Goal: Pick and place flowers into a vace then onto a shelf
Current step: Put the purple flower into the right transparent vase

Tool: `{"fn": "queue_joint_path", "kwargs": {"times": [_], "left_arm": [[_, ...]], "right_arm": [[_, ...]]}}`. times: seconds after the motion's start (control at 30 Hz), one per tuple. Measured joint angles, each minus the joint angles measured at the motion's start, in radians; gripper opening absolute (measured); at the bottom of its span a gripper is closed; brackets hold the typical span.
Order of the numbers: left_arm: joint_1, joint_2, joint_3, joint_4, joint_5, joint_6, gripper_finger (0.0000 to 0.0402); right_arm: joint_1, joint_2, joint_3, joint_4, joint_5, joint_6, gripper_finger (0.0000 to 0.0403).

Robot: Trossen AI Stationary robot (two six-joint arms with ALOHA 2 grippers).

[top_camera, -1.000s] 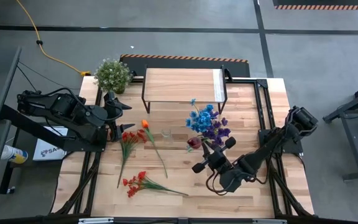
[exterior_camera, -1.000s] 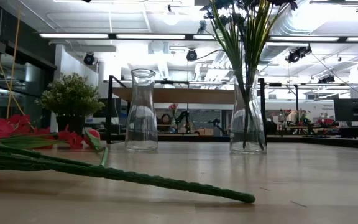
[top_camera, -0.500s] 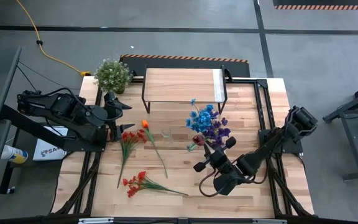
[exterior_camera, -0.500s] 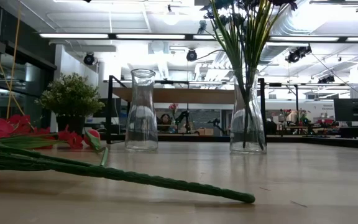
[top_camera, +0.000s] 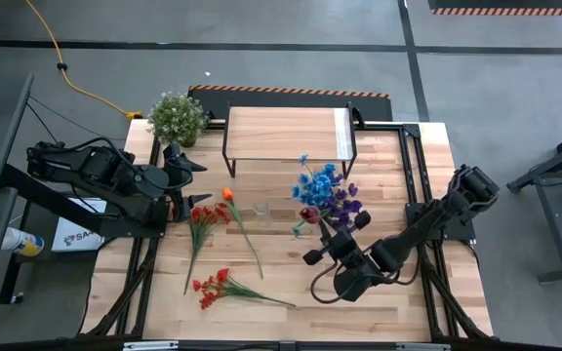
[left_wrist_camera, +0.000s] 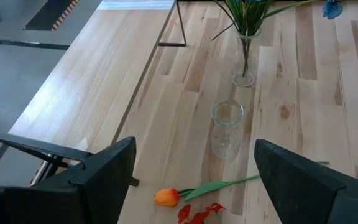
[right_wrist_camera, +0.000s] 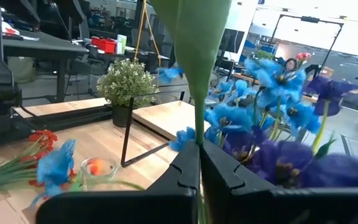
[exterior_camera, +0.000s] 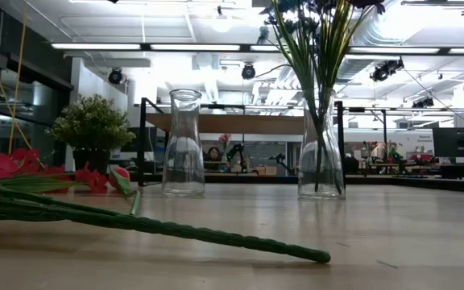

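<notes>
Right end effector (top_camera: 312, 226) is clamped shut on a green flower stem (right_wrist_camera: 197, 56), its fingers (right_wrist_camera: 185, 174) pinched on the stalk, with a red bloom (top_camera: 307, 216) at its tip beside the filled vase (exterior_camera: 321, 149), which stands near the middle of the bench (top_camera: 418, 175) and carries blue and purple flowers (top_camera: 325, 193). An empty glass vase (top_camera: 261, 211) stands just left of it. The left end effector (top_camera: 185, 183) hovers with fingers spread wide over the bench's left side, holding nothing. Loose red flowers (top_camera: 213, 286) and an orange-tipped stem (top_camera: 228, 195) lie flat on the bench in front of it. The shelf (top_camera: 286, 134) stands bare at the far edge, a potted plant (top_camera: 176, 117) beside its left end.
</notes>
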Motion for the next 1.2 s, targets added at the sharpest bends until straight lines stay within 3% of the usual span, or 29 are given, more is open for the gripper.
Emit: {"fn": "queue_joint_path", "kwargs": {"times": [0.33, 0.73, 0.93, 1.2], "left_arm": [[0.000, 0.000, 0.000, 0.000, 0.000, 0.000, 0.0360], [0.000, 0.000, 0.000, 0.000, 0.000, 0.023, 0.0360], [0.000, 0.000, 0.000, 0.000, 0.000, 0.023, 0.0360], [0.000, 0.000, 0.000, 0.001, 0.000, 0.023, 0.0360]], "right_arm": [[-0.002, -0.007, 0.000, -0.031, 0.000, -0.019, 0.0000], [-0.027, -0.007, -0.001, -0.201, 0.000, 0.121, 0.0000], [-0.032, -0.008, -0.072, -0.107, -0.001, 0.162, 0.0000], [-0.032, -0.008, -0.144, 0.084, 0.002, 0.073, 0.0000]]}}
